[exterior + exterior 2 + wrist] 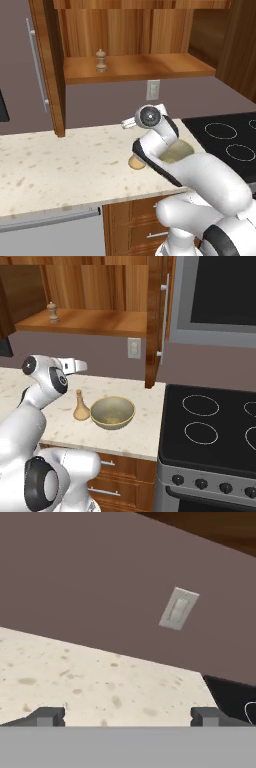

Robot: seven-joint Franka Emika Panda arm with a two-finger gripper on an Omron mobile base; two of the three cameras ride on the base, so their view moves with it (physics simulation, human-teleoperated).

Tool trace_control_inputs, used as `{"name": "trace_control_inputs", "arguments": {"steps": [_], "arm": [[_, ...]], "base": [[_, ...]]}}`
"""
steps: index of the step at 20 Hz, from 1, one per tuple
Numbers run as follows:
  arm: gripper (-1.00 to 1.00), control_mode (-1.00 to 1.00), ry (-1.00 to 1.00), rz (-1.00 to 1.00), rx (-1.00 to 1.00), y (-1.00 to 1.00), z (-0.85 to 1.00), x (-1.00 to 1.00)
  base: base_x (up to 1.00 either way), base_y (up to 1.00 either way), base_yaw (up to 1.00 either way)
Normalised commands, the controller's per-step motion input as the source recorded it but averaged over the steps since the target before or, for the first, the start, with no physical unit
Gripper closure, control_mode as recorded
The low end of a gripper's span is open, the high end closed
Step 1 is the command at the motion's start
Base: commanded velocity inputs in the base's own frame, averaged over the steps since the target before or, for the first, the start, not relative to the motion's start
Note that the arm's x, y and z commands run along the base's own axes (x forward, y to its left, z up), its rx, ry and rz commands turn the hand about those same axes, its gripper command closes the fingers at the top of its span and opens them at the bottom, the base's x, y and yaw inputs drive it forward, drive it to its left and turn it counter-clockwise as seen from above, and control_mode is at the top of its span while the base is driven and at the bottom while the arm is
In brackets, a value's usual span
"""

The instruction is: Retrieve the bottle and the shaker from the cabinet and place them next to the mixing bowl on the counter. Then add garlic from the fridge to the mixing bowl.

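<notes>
A small wooden shaker [101,60] [52,312] stands upright on the shelf of the open cabinet [130,67]. On the counter, a tan bottle [81,407] [135,162] stands upright just left of the beige mixing bowl [112,412] [179,150]; the arm hides part of both in the left base view. My gripper [80,364] [126,124] [126,717] hovers above the counter near the bottle and below the shelf, facing the back wall. It is open, with nothing between its fingertips [47,717]. The garlic and the fridge are out of view.
A black stove [210,426] adjoins the counter on the right. The cabinet's open doors [47,65] [157,316] hang on either side of the shelf. A wall outlet [177,608] [133,348] sits under the cabinet. Drawers [107,481] lie below the counter.
</notes>
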Motion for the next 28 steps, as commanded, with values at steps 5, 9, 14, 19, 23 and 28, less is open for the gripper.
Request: {"name": "trace_control_inputs", "arguments": {"steps": [5,9,14,19,23,28], "arm": [[-1.00,-1.00,0.00,0.12,0.03,0.00,0.54,-0.38],[-1.00,-1.00,0.06,0.00,0.01,0.00,0.67,-0.54],[-1.00,-1.00,0.10,-0.02,0.08,0.17,0.45,-0.37],[-1.00,-1.00,0.13,-0.01,0.19,0.27,0.63,-0.30],[-1.00,-1.00,0.20,0.00,0.21,0.14,0.86,-0.34],[-1.00,-1.00,0.00,0.06,0.25,0.02,0.47,-0.24]], "base": [[0.00,0.00,0.00],[0.00,0.00,0.00],[0.00,0.00,0.00],[0.00,0.00,0.00],[0.00,0.00,0.00],[0.00,0.00,0.00]]}}
